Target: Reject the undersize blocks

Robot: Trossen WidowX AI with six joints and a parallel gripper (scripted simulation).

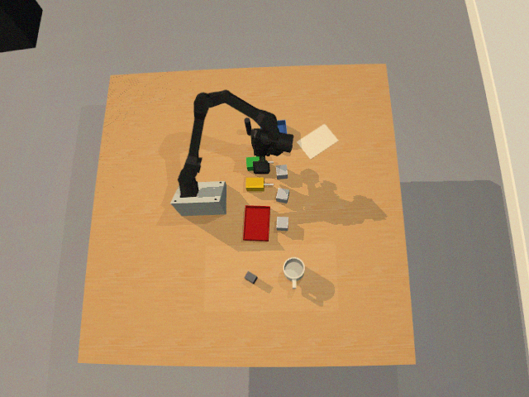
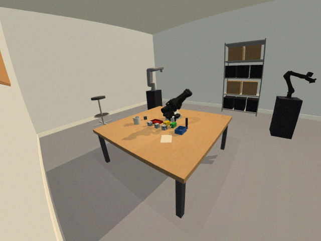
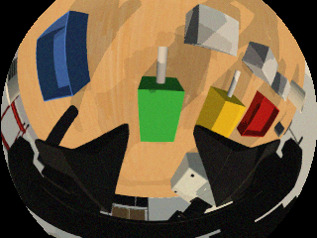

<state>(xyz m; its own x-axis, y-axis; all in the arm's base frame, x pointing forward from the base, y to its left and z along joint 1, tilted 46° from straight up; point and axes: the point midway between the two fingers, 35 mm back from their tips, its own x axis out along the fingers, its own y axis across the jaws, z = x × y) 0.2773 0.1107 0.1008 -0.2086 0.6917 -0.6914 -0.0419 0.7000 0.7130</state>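
Note:
The green GO gauge (image 1: 250, 162) (image 2: 173, 125) (image 3: 160, 106) lies on the table, its pale pin pointing toward the nearest steel block. My gripper (image 1: 261, 167) (image 3: 161, 129) is open and empty above the gauge, with the green body between the fingertips in the wrist view. Three steel blocks stand in a row: one near the green gauge (image 1: 282, 171) (image 2: 164, 127) (image 3: 218, 32), a middle one (image 1: 282, 195) (image 2: 157, 125) (image 3: 260, 59) and a far one (image 1: 282, 222) (image 2: 149, 123). Their bore sizes cannot be told. The red tray (image 1: 256, 222) (image 3: 257, 116) is empty.
A yellow gauge (image 1: 254, 184) (image 3: 220, 111) lies between the green gauge and the red tray. A blue tray (image 2: 180, 130) (image 3: 76, 55) and an upright black cylinder (image 1: 247, 126) (image 2: 186, 123) stand beyond the green gauge. A white mug (image 1: 293, 269), a small dark block (image 1: 250, 277) and a pale sheet (image 1: 318, 141) lie farther off.

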